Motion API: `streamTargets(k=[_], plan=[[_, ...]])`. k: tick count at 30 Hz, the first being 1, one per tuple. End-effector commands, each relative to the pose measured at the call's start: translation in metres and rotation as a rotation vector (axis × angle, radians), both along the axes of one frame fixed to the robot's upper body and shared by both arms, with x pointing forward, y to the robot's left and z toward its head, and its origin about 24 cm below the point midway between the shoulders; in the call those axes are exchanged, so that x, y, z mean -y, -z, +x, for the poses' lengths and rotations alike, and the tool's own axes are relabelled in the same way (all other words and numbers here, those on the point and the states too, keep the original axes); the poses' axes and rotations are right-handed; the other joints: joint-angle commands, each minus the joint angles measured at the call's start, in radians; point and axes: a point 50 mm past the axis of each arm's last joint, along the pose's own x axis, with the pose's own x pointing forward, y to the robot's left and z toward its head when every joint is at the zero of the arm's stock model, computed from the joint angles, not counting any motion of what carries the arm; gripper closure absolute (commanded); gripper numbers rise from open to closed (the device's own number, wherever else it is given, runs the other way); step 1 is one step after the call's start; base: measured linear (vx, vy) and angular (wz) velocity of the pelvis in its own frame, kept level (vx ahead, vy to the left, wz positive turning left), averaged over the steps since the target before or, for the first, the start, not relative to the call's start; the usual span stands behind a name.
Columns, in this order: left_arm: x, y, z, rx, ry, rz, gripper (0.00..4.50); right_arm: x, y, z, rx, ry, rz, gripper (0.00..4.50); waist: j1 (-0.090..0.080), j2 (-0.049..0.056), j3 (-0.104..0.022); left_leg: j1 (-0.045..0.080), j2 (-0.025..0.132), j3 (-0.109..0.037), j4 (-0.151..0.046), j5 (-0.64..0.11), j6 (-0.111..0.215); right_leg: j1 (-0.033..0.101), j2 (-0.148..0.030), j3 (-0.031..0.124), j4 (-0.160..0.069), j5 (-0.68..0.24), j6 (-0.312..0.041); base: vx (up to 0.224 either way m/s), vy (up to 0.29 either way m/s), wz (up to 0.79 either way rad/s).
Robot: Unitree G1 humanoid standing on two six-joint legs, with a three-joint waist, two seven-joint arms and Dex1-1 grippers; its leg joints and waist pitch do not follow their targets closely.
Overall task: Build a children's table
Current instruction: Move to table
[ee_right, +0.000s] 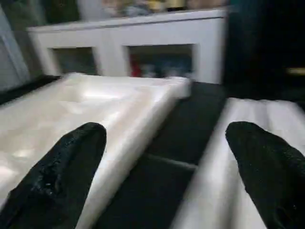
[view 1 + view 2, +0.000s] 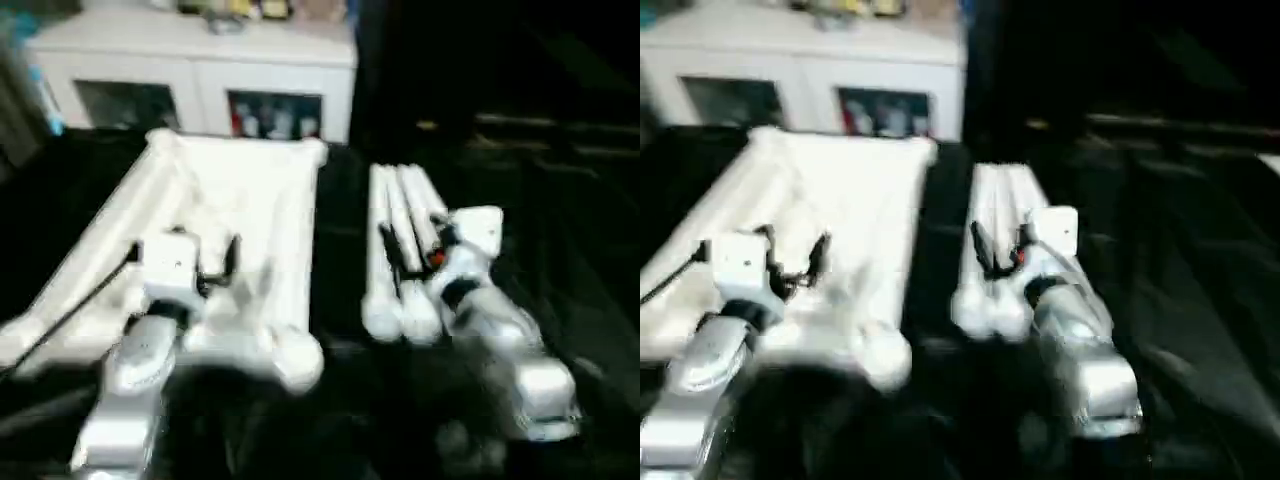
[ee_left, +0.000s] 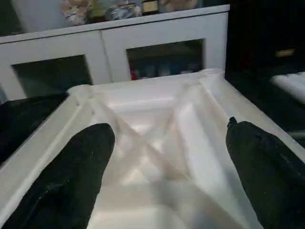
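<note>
Left eye view, lower left of the frame: the silver left forearm rises from the bottom edge and ends in the left tool (image 2: 215, 265), which hangs with its two black fingers spread wide and nothing between them, over the near part of the children's table top (image 2: 250, 200). At lower right the right forearm reaches up toward the centre, and the right tool (image 2: 400, 255) is likewise wide open and empty, its fingers over the near ends of the loose legs (image 2: 400, 240).

The table top lies upside down on a dark surface (image 2: 560, 250), filling the left half of the frame, its raised rim and ribbed underside facing up. In the left wrist view the ribs (image 3: 152, 148) cross in an X between the two black fingertips (image 3: 81, 167), and a round socket sits at each far corner. The raised rim (image 2: 90, 260) lies along the top's left edge, running from lower left toward the far left corner, and a rounded white end (image 2: 295, 360) shows at the near right corner.

Just right of the top, apart from it by a dark strip, three white legs lie side by side, touching, with their thick rounded ends nearest.

Farther back, in the upper left, stands a white glass-door cabinet (image 2: 200, 70) with small coloured things on its top and behind its panes.
</note>
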Motion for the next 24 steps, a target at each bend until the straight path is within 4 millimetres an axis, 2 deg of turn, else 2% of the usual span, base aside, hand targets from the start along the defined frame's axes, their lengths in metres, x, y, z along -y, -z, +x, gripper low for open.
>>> streamTargets(k=[1, 2, 3, 4, 5, 6, 7, 8, 9, 10, 11, 12, 13, 14, 15, 16, 17, 18, 19, 20, 21, 22, 23, 24], plan=[[0.014, -0.006, -0.001, 0.017, 0.159, -0.008, 0.22, 0.009, -0.006, -0.002, 0.025, -0.037, 0.006, 0.0, -0.032, 0.037, -0.071, 0.138, 0.138, -0.129, -0.107, 0.118, 0.281, -0.129, -0.032, 0.0, 0.013, 0.022, 0.081, 0.099, 0.041, 0.03], [0.015, -0.006, -0.002, 0.014, 0.187, -0.002, 0.22, 0.009, -0.007, -0.002, 0.028, -0.056, 0.004, 0.0, -0.024, 0.03, -0.074, 0.136, 0.132, -0.121, -0.087, 0.353, 0.319, -0.143, -0.039, 0.009, 0.01, 0.074, 0.113, 0.188, 0.056, -0.02], [0.018, -0.006, -0.006, 0.0, 0.299, 0.021, 0.22, 0.008, -0.009, -0.005, 0.035, -0.137, -0.005, 0.0, -0.011, 0.013, -0.083, 0.118, 0.121, -0.097, -0.061, 0.75, 0.36, -0.154, -0.06, 0.039, -0.022, 0.212, 0.154, 0.158, 0.002, -0.12], [0.02, 0.0, -0.018, -0.101, 0.559, 0.097, 0.22, 0.006, -0.011, -0.014, 0.049, -0.351, -0.08, 0.0, -0.001, -0.018, -0.085, 0.085, 0.05, -0.056, -0.005, 0.903, 0.284, -0.148, -0.104, 0.083, -0.107, 0.464, 0.096, 0.107, 0.0, -0.13], [0.02, 0.0, -0.019, -0.111, 0.579, 0.104, 0.22, 0.006, -0.011, -0.015, 0.048, -0.368, -0.086, 0.0, 0.0, -0.107, -0.095, -0.031, -0.055, -0.006, 0.015, 0.568, 0.179, -0.022, -0.135, 0.149, -0.118, 0.774, 0.119, 0.0, 0.0, 0.0], [0.018, 0.002, -0.023, -0.15, 0.653, 0.129, 0.22, 0.007, -0.011, -0.017, 0.043, -0.43, -0.11, 0.0, 0.019, -0.073, -0.077, -0.039, -0.004, -0.023, -0.004, 0.241, 0.098, -0.02, -0.204, 0.16, -0.146, 0.945, 0.015, 0.0, 0.0, 0.0], [0.016, 0.004, -0.026, -0.178, 0.7, 0.147, 0.22, 0.007, -0.011, -0.019, 0.039, -0.471, -0.126, 0.0, 0.019, -0.062, -0.08, -0.035, 0.005, -0.023, -0.021, 0.189, 0.057, -0.013, -0.188, 0.145, -0.135, 0.948, -0.03, 0.0, 0.0, 0.0], [0.016, 0.004, -0.026, -0.178, 0.7, 0.147, 0.22, 0.007, -0.011, -0.019, 0.039, -0.471, -0.126, 0.0, 0.011, -0.041, -0.077, -0.028, 0.013, -0.014, -0.063, 0.155, 0.004, -0.01, -0.121, 0.102, -0.129, 0.806, -0.092, 0.0, 0.0, 0.0], [0.016, 0.004, -0.026, -0.178, 0.7, 0.147, 0.22, 0.007, -0.011, -0.019, 0.039, -0.471, -0.126, 0.0, 0.007, -0.028, -0.073, -0.019, 0.026, -0.015, -0.078, 0.13, -0.007, -0.017, -0.101, 0.088, -0.131, 0.673, -0.124, 0.0, 0.0, 0.0], [0.013, 0.005, -0.028, -0.205, 0.745, 0.164, 0.39, 0.009, -0.012, -0.019, 0.037, -0.508, -0.143, 0.0, 0.001, -0.001, -0.065, -0.005, 0.05, -0.02, -0.094, 0.067, -0.017, -0.028, -0.088, 0.073, -0.138, 0.405, -0.183, 0.0, 0.0, 0.0], [0.006, 0.004, -0.028, -0.254, 0.835, 0.215, 0.5, 0.011, -0.013, -0.021, 0.029, -0.587, -0.181, 0.0, -0.003, 0.003, -0.058, 0.014, 0.065, -0.013, -0.101, -0.033, -0.002, -0.042, -0.087, 0.069, -0.155, 0.228, -0.216, 0.0, 0.0, 0.0], [0.004, 0.004, -0.027, -0.271, 0.863, 0.232, 0.58, 0.012, -0.014, -0.022, 0.025, -0.612, -0.193, 0.0, -0.004, -0.002, -0.05, 0.012, 0.067, -0.011, -0.108, -0.093, 0.006, -0.04, -0.087, 0.071, -0.159, 0.151, -0.219, 0.0, 0.0, 0.0], [-0.005, 0.003, -0.027, -0.34, 0.951, 0.295, 0.6, 0.014, -0.015, -0.024, 0.012, -0.685, -0.232, 0.0, -0.001, -0.015, -0.027, 0.018, 0.073, 0.006, -0.123, -0.309, 0.004, -0.046, -0.097, 0.083, -0.188, -0.136, -0.197, -0.06, -0.027, 0.12], [-0.005, 0.003, -0.027, -0.34, 0.951, 0.295, 0.6, 0.014, -0.015, -0.024, 0.012, -0.685, -0.232, 0.0, -0.001, -0.015, -0.027, 0.018, 0.073, 0.006, -0.123, -0.309, 0.004, -0.046, -0.097, 0.083, -0.188, -0.136, -0.197, -0.06, -0.027, 0.12], [-0.008, 0.003, -0.026, -0.362, 0.975, 0.313, 0.76, 0.015, -0.016, -0.024, 0.007, -0.703, -0.242, 0.0, 0.004, -0.015, -0.025, 0.035, 0.072, 0.016, -0.12, -0.368, -0.02, -0.057, -0.109, 0.091, -0.2, -0.292, -0.167, -0.063, -0.03, 0.16], [-0.013, 0.004, -0.026, -0.414, 1.021, 0.357, 0.87, 0.016, -0.016, -0.025, -0.003, -0.739, -0.256, 0.0, 0.006, -0.016, -0.023, 0.039, 0.074, 0.022, -0.123, -0.37, -0.035, -0.062, -0.111, 0.096, -0.21, -0.379, -0.138, -0.063, -0.039, 0.15], [-0.013, 0.004, -0.026, -0.414, 1.021, 0.357, 0.94, 0.016, -0.016, -0.025, -0.003, -0.739, -0.256, 0.0, 0.007, -0.018, -0.023, 0.035, 0.077, 0.022, -0.127, -0.35, -0.04, -0.06, -0.115, 0.1, -0.212, -0.418, -0.116, -0.063, -0.039, 0.15], [-0.021, 0.006, -0.022, -0.48, 1.072, 0.415, 0.98, 0.017, -0.016, -0.026, -0.017, -0.797, -0.282, 0.0, 0.002, -0.025, -0.023, 0.028, 0.078, 0.024, -0.129, -0.338, -0.041, -0.057, -0.116, 0.1, -0.213, -0.423, -0.111, -0.064, -0.037, 0.06], [-0.022, 0.007, -0.022, -0.49, 1.079, 0.424, 1.02, 0.017, -0.016, -0.026, -0.019, -0.806, -0.286, 0.0, 0.007, -0.019, -0.025, 0.029, 0.078, 0.022, -0.132, -0.332, -0.04, -0.058, -0.115, 0.099, -0.215, -0.455, -0.086, -0.061, -0.036, 0.01], [-0.028, 0.009, -0.019, -0.525, 1.086, 0.475, 1.1, 0.017, -0.016, -0.026, -0.029, -0.835, -0.297, 0.0, 0.002, -0.024, -0.029, 0.024, 0.079, 0.025, -0.132, -0.304, -0.045, -0.054, -0.117, 0.1, -0.212, -0.433, -0.083, -0.061, -0.036, 0.01], [-0.035, 0.011, -0.013, -0.549, 1.08, 0.531, 1.2, 0.016, -0.017, -0.026, -0.034, -0.866, -0.307, 0.0, 0.004, -0.021, -0.028, 0.02, 0.079, 0.023, -0.134, -0.293, -0.043, -0.052, -0.116, 0.099, -0.214, -0.434, -0.078, 0.0, 0.0, 0.0], [-0.039, 0.012, -0.01, -0.564, 1.074, 0.566, 1.31, 0.015, -0.017, -0.026, -0.037, -0.885, -0.313, 0.0, 0.003, -0.025, -0.028, 0.021, 0.078, 0.026, -0.134, -0.291, -0.039, -0.057, -0.114, 0.098, -0.217, -0.439, -0.069, 0.0, 0.0, 0.0], [-0.039, 0.012, -0.009, -0.564, 1.073, 0.569, 1.31, 0.015, -0.017, -0.026, -0.037, -0.886, -0.313, 0.0, 0.004, -0.025, -0.027, 0.022, 0.077, 0.027, -0.133, -0.294, -0.04, -0.058, -0.114, 0.098, -0.218, -0.448, -0.065, 0.0, 0.0, 0.0], [-0.045, 0.013, -0.002, -0.569, 1.048, 0.607, 1.4, 0.013, -0.018, -0.027, -0.041, -0.915, -0.32, 0.0, 0.001, -0.035, -0.028, 0.019, 0.08, 0.027, -0.135, -0.288, -0.042, -0.055, -0.116, 0.098, -0.218, -0.444, -0.071, 0.0, 0.0, 0.0]])
